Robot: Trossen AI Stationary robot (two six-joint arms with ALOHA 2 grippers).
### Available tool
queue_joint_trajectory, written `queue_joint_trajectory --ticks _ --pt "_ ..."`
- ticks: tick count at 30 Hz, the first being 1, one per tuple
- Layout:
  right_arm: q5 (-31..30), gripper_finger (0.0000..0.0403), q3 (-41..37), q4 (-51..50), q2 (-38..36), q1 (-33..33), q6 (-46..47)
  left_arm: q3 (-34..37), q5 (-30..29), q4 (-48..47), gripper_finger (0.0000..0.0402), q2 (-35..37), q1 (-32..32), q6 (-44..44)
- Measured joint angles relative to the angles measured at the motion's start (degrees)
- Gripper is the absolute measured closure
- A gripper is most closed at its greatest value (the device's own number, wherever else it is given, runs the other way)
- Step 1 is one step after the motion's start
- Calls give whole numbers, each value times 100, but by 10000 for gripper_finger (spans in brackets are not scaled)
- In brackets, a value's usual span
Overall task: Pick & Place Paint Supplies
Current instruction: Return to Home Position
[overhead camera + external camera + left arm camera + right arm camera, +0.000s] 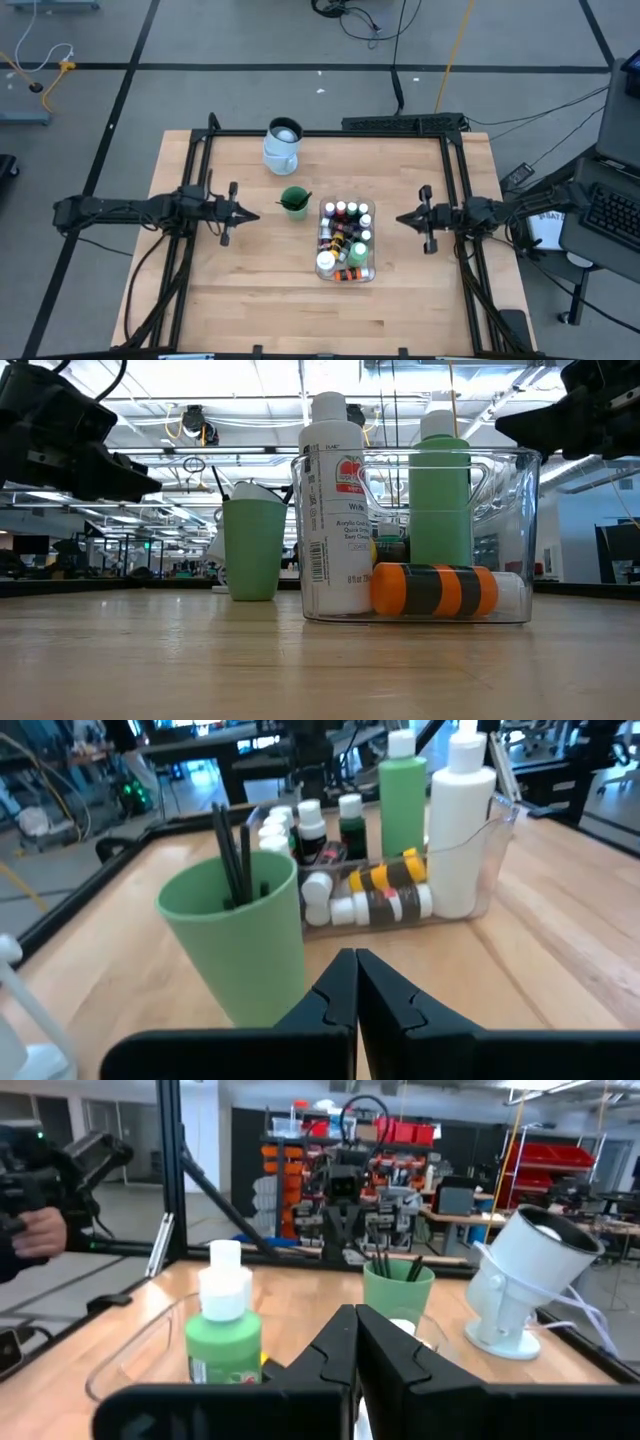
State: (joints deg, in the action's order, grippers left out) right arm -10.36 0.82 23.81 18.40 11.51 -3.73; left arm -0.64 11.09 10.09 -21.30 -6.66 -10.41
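A clear plastic tub (346,242) stands right of the table's middle, holding several small white-capped paint bottles (312,828), a larger green bottle (402,790), a white bottle (334,510) and an orange-and-black bottle (435,590) lying on the tub's floor. Just left of the tub a green cup (294,202) stands on its base with dark brushes (232,860) upright in it. My left gripper (255,215) is shut, raised over the table, left of the cup. My right gripper (399,219) is shut, also raised, right of the tub. Neither touches anything.
A pale blue-white lamp stands near the far edge, behind the cup. Black frame rails (330,133) run along the far, left and right sides of the table. Bare wood stretches along the near side.
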Motion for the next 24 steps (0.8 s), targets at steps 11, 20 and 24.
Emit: queue_joint_trajectory --ticks 11,20,24 --pt "-465 403 0 -51 14 61 166 0 -95 -95 399 0 -44 113" --pt "-461 403 0 -54 14 61 153 -2 -209 -84 390 0 -44 122" --pt "-461 403 0 -54 14 61 153 -4 -211 -88 382 0 -44 133"
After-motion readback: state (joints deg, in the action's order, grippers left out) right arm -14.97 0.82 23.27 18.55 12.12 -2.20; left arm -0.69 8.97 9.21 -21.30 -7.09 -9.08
